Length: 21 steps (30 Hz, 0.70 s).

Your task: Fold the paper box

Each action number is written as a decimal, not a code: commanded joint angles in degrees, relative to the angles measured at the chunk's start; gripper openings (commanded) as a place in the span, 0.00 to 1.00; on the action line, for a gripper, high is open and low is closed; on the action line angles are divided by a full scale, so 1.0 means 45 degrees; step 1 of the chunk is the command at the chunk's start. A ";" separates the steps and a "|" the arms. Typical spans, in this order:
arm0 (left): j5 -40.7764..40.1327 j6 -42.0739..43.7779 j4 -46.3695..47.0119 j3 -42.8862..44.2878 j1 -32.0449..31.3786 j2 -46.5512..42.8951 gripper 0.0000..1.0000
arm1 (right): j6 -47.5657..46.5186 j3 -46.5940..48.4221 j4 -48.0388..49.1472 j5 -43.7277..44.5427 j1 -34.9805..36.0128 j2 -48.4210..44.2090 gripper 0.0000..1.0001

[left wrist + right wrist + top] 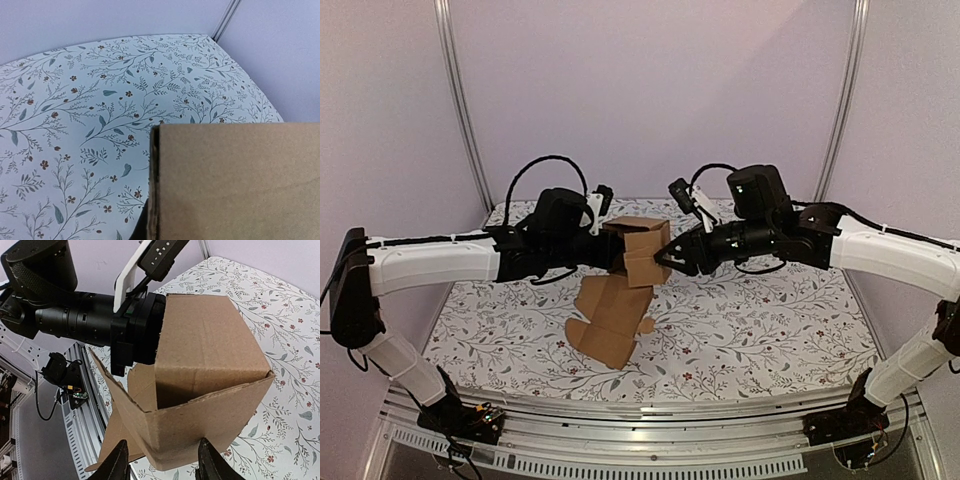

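paper box [640, 245] fills centre, table [770, 320] sides free

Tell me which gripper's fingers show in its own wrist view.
The right gripper: its spread fingertips flank the paper box's lower corner. The left gripper's view shows mostly box and tablecloth.

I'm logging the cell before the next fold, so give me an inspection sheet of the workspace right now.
Surface: floral tablecloth, flat.
Job's things: paper box, partly folded, raised off the cloth, unfolded flaps hanging below it.
Clutter: nothing seen.
Grippers: left gripper against the box's side, jaws hidden; right gripper straddling the box's lower corner, contact unclear.
Cables: black cable loops arching high, clear of the box.
Surroundings: lilac walls, metal frame posts.
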 commanded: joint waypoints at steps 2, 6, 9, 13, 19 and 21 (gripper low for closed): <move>-0.0854 -0.0204 -0.0528 0.0416 -0.0229 -0.0199 0.00 | 0.0601 0.0799 0.0097 0.1538 0.0261 0.0741 0.46; -0.1111 -0.0348 -0.0716 0.0527 -0.0311 -0.0143 0.00 | 0.0750 0.1233 0.0055 0.2390 0.0543 0.1294 0.47; -0.1325 -0.0479 -0.0918 0.0605 -0.0351 -0.0160 0.00 | 0.1133 0.1532 0.0006 0.2852 0.0605 0.1602 0.47; -0.1775 -0.0761 -0.1411 0.0803 -0.0373 -0.0173 0.00 | 0.1131 0.2099 -0.0605 0.3899 0.0894 0.2130 0.46; -0.2217 -0.1105 -0.1945 0.1066 -0.0500 -0.0206 0.00 | 0.1365 0.2483 -0.0944 0.5273 0.1136 0.2664 0.48; -0.2300 -0.1191 -0.2037 0.1099 -0.0546 -0.0186 0.00 | 0.1450 0.2544 -0.0945 0.5383 0.1233 0.2779 0.48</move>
